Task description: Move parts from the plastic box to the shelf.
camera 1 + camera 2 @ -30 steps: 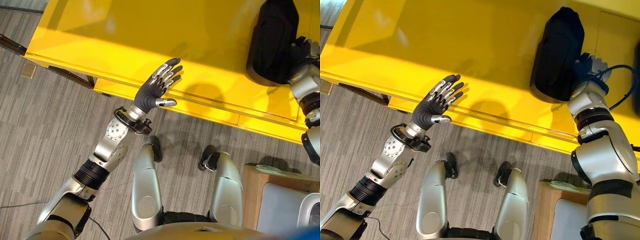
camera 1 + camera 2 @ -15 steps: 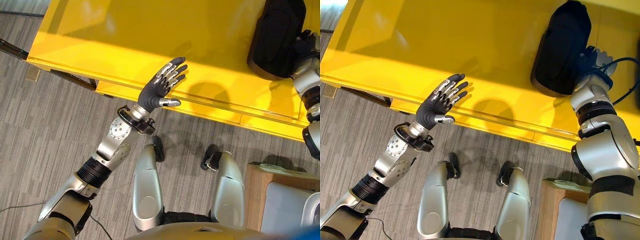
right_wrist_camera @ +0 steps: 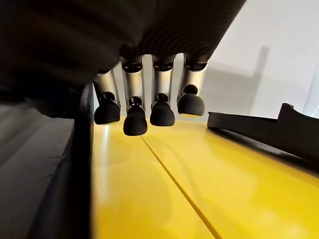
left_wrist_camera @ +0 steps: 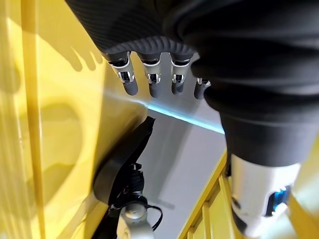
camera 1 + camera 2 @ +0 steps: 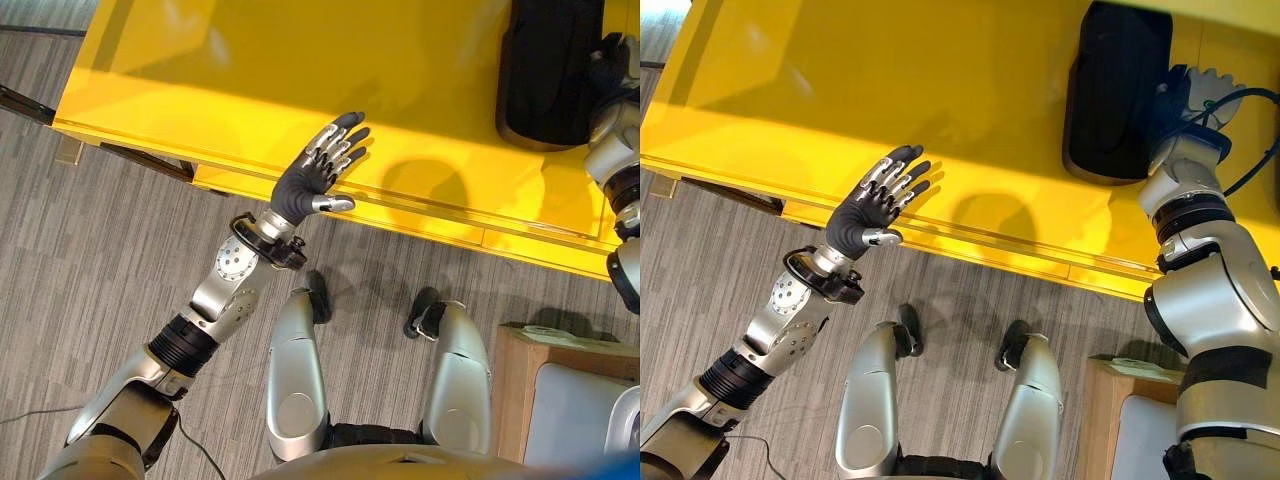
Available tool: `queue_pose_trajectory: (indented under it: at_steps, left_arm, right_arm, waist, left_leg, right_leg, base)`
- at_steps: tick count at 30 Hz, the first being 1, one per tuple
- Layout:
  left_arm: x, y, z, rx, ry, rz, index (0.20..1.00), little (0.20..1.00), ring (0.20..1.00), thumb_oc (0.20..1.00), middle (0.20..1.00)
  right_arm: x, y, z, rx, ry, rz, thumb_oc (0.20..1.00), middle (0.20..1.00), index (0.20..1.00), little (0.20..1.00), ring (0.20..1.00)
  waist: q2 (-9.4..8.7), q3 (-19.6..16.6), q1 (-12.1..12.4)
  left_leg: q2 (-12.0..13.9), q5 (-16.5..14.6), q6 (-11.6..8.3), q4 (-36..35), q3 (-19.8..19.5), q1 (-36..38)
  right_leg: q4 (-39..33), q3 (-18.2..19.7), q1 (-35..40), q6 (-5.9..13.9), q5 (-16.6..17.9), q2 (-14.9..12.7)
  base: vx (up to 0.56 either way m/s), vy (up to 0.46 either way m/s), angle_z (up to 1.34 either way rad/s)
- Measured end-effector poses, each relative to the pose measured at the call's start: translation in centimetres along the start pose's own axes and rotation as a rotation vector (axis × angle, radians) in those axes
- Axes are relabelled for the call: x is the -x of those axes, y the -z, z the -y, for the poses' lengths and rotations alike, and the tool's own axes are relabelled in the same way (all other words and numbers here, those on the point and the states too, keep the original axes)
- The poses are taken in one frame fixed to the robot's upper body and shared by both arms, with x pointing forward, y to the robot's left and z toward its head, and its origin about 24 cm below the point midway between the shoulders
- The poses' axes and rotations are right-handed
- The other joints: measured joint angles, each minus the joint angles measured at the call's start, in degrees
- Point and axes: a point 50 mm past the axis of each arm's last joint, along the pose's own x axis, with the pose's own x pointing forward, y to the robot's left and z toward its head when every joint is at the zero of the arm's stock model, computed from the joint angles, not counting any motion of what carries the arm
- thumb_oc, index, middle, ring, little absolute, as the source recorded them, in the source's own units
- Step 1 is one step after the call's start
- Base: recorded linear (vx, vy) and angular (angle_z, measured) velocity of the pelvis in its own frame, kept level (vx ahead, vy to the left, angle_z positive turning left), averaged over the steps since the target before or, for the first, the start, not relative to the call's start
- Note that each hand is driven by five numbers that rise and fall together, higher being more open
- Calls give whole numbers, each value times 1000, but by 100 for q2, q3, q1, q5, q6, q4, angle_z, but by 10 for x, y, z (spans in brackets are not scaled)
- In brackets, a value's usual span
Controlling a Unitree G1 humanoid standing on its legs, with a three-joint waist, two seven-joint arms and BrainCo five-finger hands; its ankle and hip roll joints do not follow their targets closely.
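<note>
A large black part lies on the yellow shelf top at the far right. My right hand rests against that part's right side, its fingers straight and hanging over the yellow surface with the part's dark flank beside them. My left hand hovers open and flat over the shelf's front edge, fingers spread and holding nothing. From the left wrist view the black part shows far along the shelf.
A wooden crate with a pale grey box in it stands on the floor at the lower right. Another flat black piece lies on the shelf past my right hand. The shelf's left half is bare yellow.
The black part has shifted farther back on the shelf and turned to stand squarer, with my right hand following beside it. My left hand has hardly moved.
</note>
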Motion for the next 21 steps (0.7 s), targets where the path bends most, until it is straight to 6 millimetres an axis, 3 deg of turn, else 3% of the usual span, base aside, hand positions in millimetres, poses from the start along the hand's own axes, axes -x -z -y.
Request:
queue_pose_trajectory:
  at_steps: [1,2,5,9,12,16,21]
  left_arm:
    - [0,0,0,2,4,1,1000,1000,1000,1000,1000]
    - [0,0,1,4,4,1,1000,1000,1000,1000,1000]
    - [0,1,1,4,5,1,1000,1000,1000,1000,1000]
    - [-1,1,1,2,7,1,1000,1000,1000,1000,1000]
    - [-1,2,2,5,9,-2,1000,1000,1000,1000,1000]
    - [-2,1,3,-5,2,-1,1000,1000,1000,1000,1000]
    - [7,-1,5,-7,-46,12,1000,1000,1000,1000,1000]
  right_arm:
    - [0,0,0,-2,1,-2,846,846,846,846,846]
    - [0,1,0,-6,9,-4,1000,1000,1000,1000,1000]
    - [1,1,-1,-58,10,-21,1000,1000,1000,1000,1000]
    - [1,9,-6,-284,-49,-132,1000,1000,1000,1000,1000]
    - [3,12,-11,-356,-64,-167,1000,1000,1000,1000,1000]
    - [7,18,-21,-603,-43,-227,1000,1000,1000,1000,1000]
    - [38,-7,-29,-945,18,-36,1000,1000,1000,1000,1000]
  waist:
    - [0,0,-1]
    - [2,1,1]
    - [31,9,-8]
    - [58,11,-24]
    - [58,10,-21]
    - [69,4,-62]
    - [72,3,-267]
  left_leg:
    - [1,1,-1,-4,-1,0]
    - [1,1,-1,-5,-1,0]
    - [1,0,-1,-3,2,0]
    - [-1,0,-1,-4,11,6]
    - [0,-2,1,-17,59,84]
    - [-1,-3,2,-33,109,133]
    - [4,3,-7,-245,223,389]
  right_leg:
    - [-3,-1,0,1,-1,2]
    - [-2,-1,-2,2,-2,2]
    - [-2,2,-5,1,-3,3]
    - [-5,11,-7,-1,-3,4]
    - [-8,50,23,-1,-3,4]
    - [-22,100,28,7,13,18]
    - [-332,202,211,57,144,159]
  base:
    - [0,0,0]
    - [0,0,0]
    - [0,0,0]
    - [15,22,0]
    - [23,39,-5]
    - [28,51,-7]
    - [35,54,-14]
